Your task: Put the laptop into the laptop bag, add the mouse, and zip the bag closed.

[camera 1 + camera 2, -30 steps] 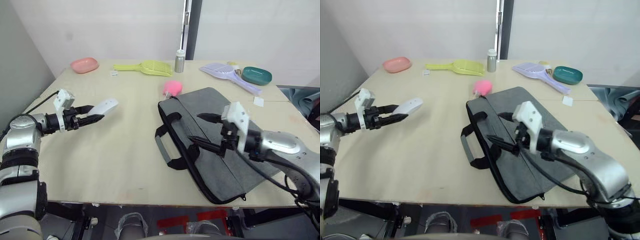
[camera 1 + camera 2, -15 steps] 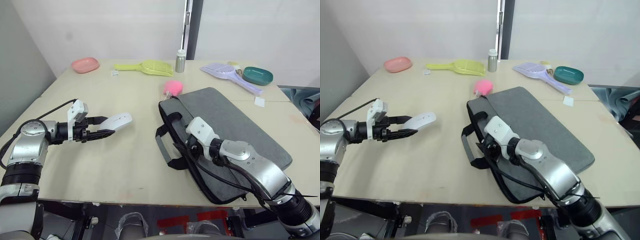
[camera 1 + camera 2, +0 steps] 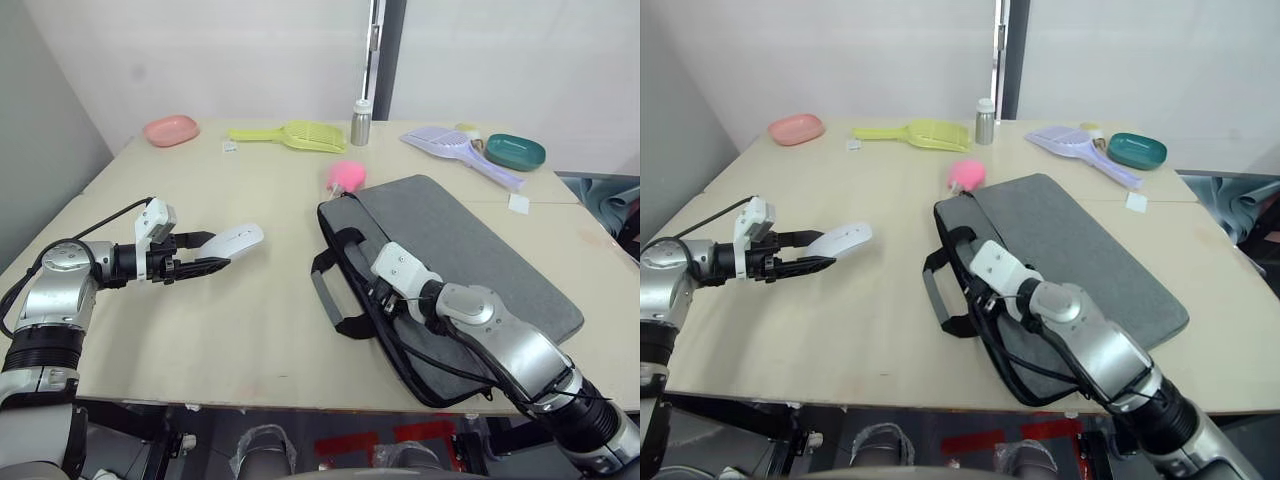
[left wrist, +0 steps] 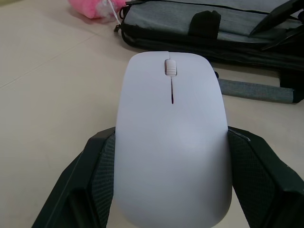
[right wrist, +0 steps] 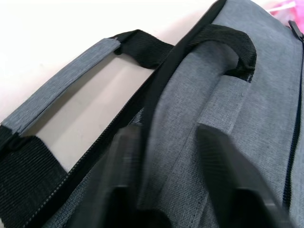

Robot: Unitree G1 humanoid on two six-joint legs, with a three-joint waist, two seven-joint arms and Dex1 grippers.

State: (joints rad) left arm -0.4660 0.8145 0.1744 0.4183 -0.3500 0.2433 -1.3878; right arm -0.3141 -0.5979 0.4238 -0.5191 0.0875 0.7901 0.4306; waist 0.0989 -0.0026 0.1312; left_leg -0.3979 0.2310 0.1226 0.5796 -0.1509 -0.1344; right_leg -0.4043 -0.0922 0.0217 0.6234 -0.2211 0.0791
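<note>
**Mouse held at left, bag flat on table**

We note a beige table [image 3: 250, 330] against white walls. The mouse [image 3: 233, 240] is white, smooth, flat and oval with a scroll wheel; the left gripper [image 3: 205, 252] is clamped on its sides, long axis pointing toward the bag [image 3: 470, 270]. The bag, grey woven fabric with black straps and zipper edging, lies flat at right. The right gripper [image 5: 164, 166] is parted at the bag's opening edge, straddling fabric.

Bare tabletop [image 3: 260, 300] lies open between mouse [image 3: 232, 240] and laptop bag [image 3: 470, 270]; black strap handles [image 3: 330, 290] and right gripper [image 3: 385, 300] occupy the bag's near edge.
</note>
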